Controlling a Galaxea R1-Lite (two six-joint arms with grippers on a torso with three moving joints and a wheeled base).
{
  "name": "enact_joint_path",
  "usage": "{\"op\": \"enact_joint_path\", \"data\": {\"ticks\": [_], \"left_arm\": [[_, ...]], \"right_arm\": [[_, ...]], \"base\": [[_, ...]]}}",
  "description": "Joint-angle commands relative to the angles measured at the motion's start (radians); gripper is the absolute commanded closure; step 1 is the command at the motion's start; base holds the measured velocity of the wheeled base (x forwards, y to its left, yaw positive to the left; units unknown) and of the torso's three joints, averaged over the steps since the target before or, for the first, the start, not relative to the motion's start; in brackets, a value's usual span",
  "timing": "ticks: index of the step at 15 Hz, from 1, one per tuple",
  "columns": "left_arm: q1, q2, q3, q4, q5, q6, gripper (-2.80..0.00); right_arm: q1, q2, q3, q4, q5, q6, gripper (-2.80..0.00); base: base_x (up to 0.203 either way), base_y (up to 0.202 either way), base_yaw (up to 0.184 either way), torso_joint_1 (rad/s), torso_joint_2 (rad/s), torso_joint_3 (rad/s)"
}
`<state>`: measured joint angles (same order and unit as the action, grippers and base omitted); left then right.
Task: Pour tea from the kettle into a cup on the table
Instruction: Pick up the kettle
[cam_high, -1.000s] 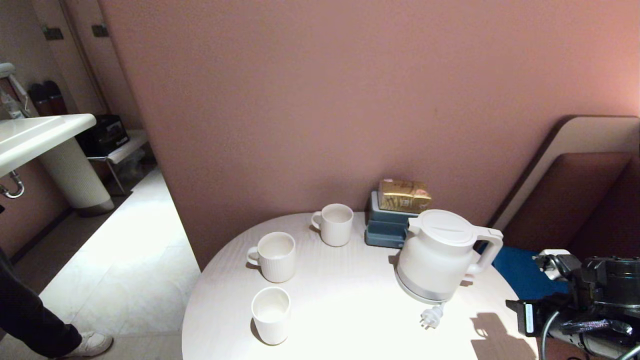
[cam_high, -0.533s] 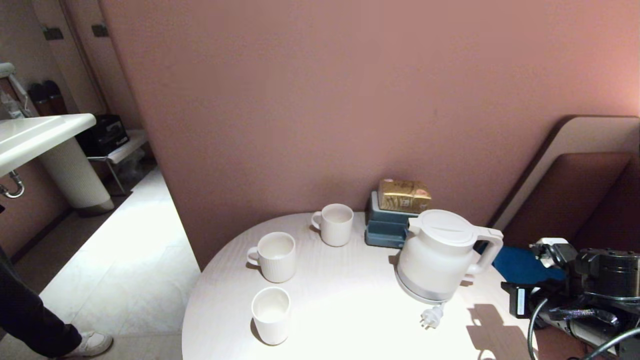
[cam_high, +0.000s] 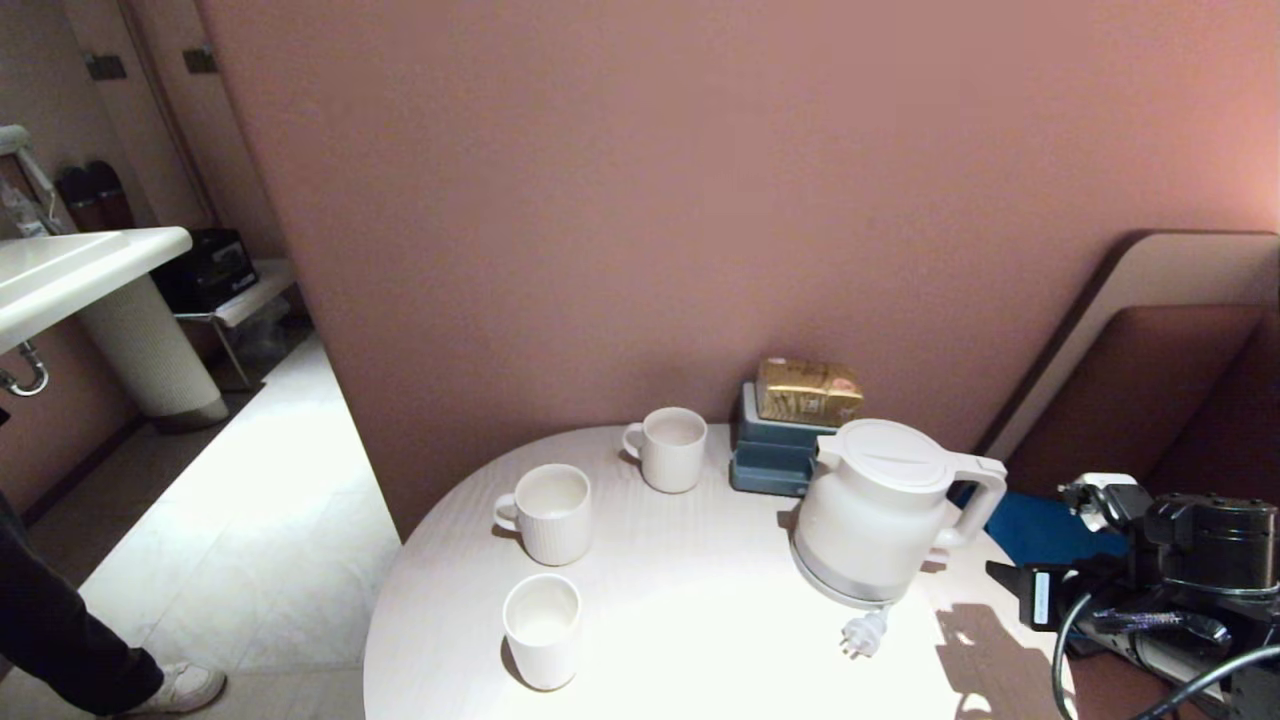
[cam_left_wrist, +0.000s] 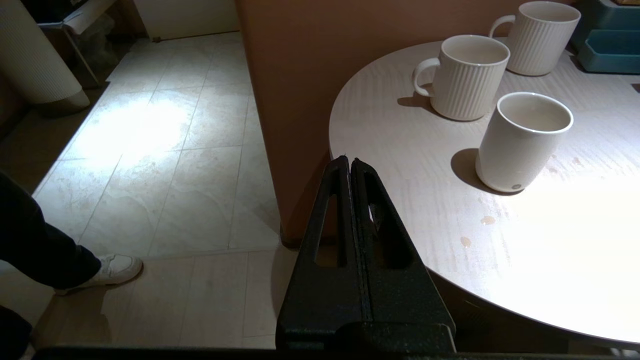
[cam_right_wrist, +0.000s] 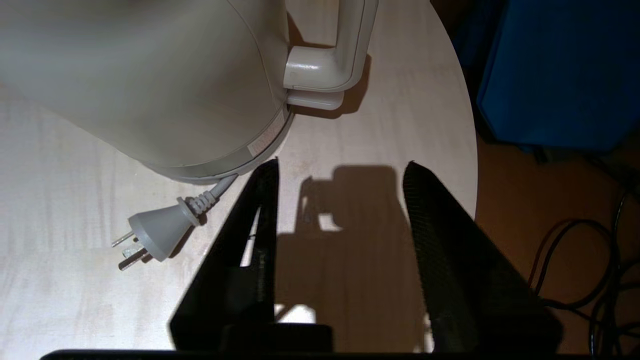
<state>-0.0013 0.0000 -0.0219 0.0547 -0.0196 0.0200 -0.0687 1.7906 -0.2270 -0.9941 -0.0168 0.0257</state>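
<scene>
I see my right gripper (cam_right_wrist: 340, 170) with jaws spread and empty; the kettle (cam_right_wrist: 145, 80) stands on the table (cam_right_wrist: 65, 210) at eleven o'clock, untouched. Left gripper (cam_left_wrist: 349, 167) is closed, parked.

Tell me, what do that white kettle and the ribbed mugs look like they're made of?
The kettle looks like smooth matte plastic, moulded in one tone, with a silvery, probably metal, band at its base. The two ribbed mugs seem glazed ceramic: thick rims with a soft sheen. The table shows pale wood grain, possibly laminate.
</scene>
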Motion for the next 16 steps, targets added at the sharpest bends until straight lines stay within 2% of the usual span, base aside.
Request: {"op": "enact_joint_path", "data": {"ticks": [1,5,8,16], "left_arm": [[0.000,0.002,0.000,0.001,0.000,0.000,0.00],[0.000,0.002,-0.001,0.001,0.000,0.000,0.00],[0.000,0.002,-0.001,0.001,0.000,0.000,0.00],[0.000,0.002,-0.001,0.001,0.000,0.000,0.00]], "right_arm": [[0.000,-0.002,-0.003,-0.006,0.000,0.000,-2.80],[-0.050,0.039,-0.045,-0.009,0.001,-0.003,-2.80],[-0.056,0.071,-0.058,-0.025,0.003,-0.003,-2.80],[-0.053,0.172,-0.198,-0.032,0.029,-0.012,-2.80]], "base": [[0.000,0.000,0.000,0.000,0.00,0.000],[0.000,0.000,0.000,0.000,0.00,0.000],[0.000,0.000,0.000,0.000,0.00,0.000],[0.000,0.000,0.000,0.000,0.00,0.000]]}}
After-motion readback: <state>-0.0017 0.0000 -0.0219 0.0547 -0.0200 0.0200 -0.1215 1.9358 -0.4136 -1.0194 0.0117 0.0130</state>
